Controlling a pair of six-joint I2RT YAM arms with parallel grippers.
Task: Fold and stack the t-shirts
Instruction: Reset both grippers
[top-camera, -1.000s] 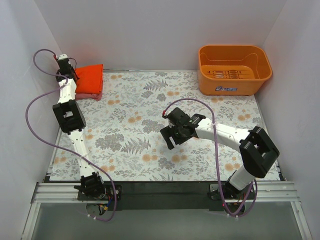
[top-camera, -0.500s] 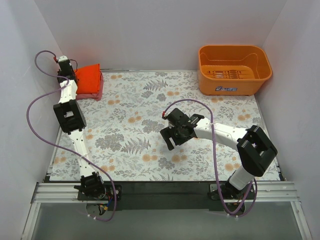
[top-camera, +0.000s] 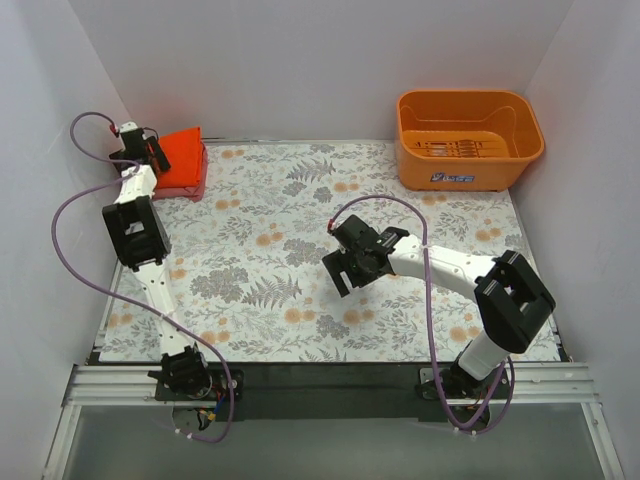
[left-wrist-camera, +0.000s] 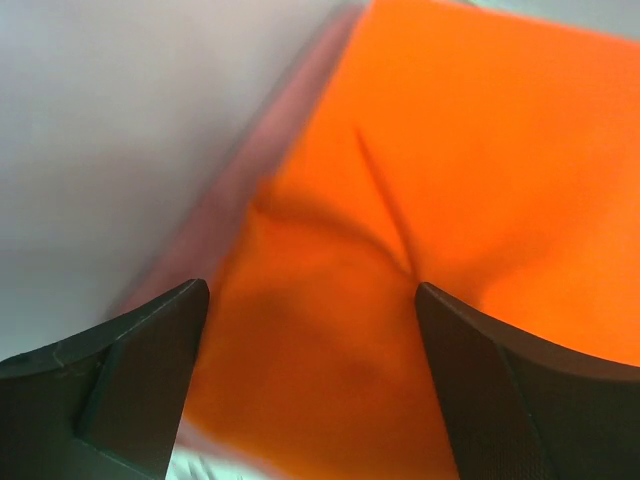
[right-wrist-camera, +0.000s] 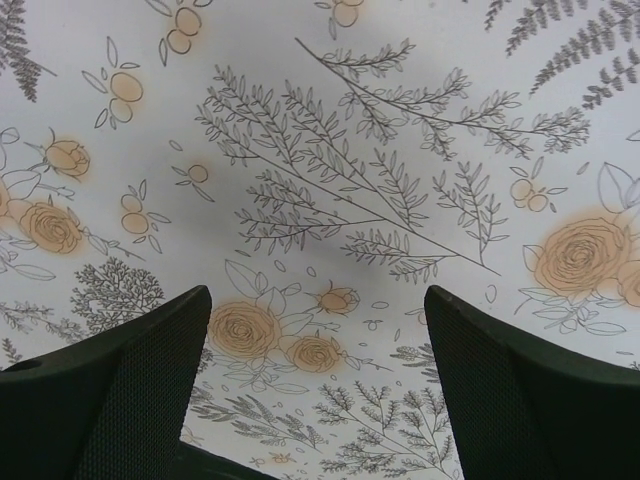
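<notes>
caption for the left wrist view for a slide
Left gripper, jaws open, over the folded orange-red t-shirt stacked on the pinkish-red t-shirt.

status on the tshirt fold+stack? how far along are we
Done, by the look of it: the orange-red t-shirt lies folded on the pinkish-red t-shirt in the far left corner. In hand: nothing; the left tool is open over the stack, the right tool open above bare floral tablecloth. Left: no loose shirt shows on it or in the orange tub, so probably only pulling the arms back.
</notes>
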